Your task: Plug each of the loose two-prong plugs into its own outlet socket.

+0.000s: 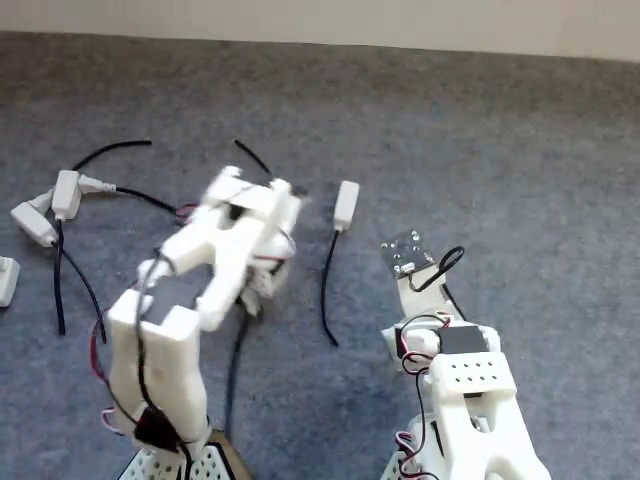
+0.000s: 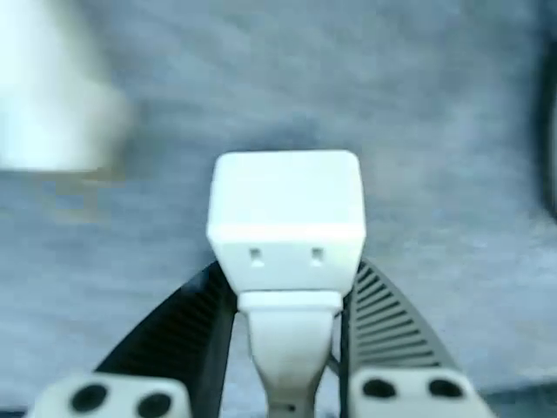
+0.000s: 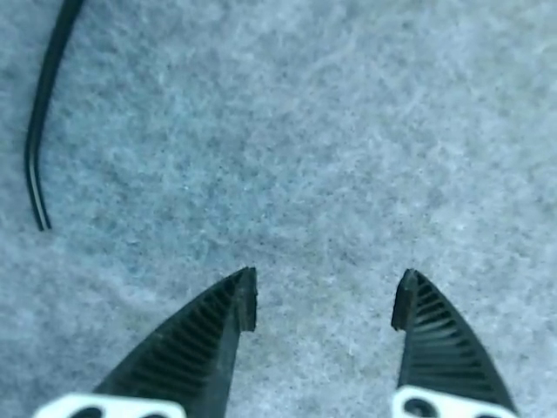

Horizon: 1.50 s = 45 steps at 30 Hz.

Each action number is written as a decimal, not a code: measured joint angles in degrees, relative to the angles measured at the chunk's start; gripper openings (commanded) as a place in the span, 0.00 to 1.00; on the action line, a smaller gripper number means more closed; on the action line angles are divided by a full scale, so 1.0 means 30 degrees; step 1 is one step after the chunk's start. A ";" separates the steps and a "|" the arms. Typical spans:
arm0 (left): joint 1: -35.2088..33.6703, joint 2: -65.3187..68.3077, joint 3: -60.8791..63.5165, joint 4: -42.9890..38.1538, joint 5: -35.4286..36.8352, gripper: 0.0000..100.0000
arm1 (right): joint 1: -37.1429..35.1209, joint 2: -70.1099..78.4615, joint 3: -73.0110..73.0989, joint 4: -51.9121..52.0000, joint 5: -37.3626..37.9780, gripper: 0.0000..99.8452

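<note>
L gripper (image 2: 289, 270) looking smeared in high view; white shape (image 2: 52, 96) beside it unreadable; it's clamping the outlet socket (image 2: 287, 205) by its neck; R gripper (image 3: 326, 287) hanging wide apart over carpet (image 3: 348, 131), touching nothing; loose outlet socket lying between the arms.

Your two arms wear white blocky shells, left arm (image 1: 165, 320) trailed by black and red cables (image 1: 139, 360), right arm (image 1: 480, 420) topped by a hole-dotted plate (image 1: 470, 375), right gripper (image 3: 326, 287) with black ribbed fingers (image 3: 213, 335).

One overhead, two wrist cameras.
Overhead looks down over the grey surface (image 1: 520, 140); wrist cameras sit close behind left tool (image 2: 287, 270) and right tool (image 3: 326, 287), facing it.
</note>
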 measured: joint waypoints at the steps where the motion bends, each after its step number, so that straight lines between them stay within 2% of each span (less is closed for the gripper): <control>1: -0.0879 -0.0381 -0.0234 -0.0322 -0.1084 0.01 | 0.0000 0.0000 0.0000 0.0000 0.0000 0.25; 4: -0.4161 -0.1758 -0.1729 -0.0586 -0.4190 0.01 | 0.0000 0.0000 0.0000 0.0000 0.0000 0.25; 7: -0.7648 -0.2403 -0.4132 -0.0469 -0.5832 0.01 | 0.0000 0.0000 0.0000 0.0000 0.0000 0.25; 10: -1.0901 -0.2198 -0.7004 0.0733 -0.7531 0.01 | 0.0000 0.0000 0.0000 0.0000 0.0000 0.25; 15: -1.4095 0.1201 -1.1810 0.2374 -0.9905 0.01 | 0.0000 0.0000 0.0000 0.0000 0.0000 0.25; 19: -1.4300 0.4806 -1.5355 0.2549 -1.0344 0.04 | 0.0000 0.0000 0.0000 0.0000 0.0000 0.25; 26: -1.3333 0.8117 -2.0278 0.4718 -1.0403 0.29 | 0.0000 0.0000 0.0000 0.0000 0.0000 0.25; 30: -1.3245 0.8293 -2.0894 0.5070 -1.0432 0.37 | 0.0000 0.0000 0.0000 0.0000 0.0000 0.25; 45: -1.4418 0.7209 -2.1011 0.5245 -1.0462 0.38 | 0.0000 0.0000 0.0000 0.0000 0.0000 0.25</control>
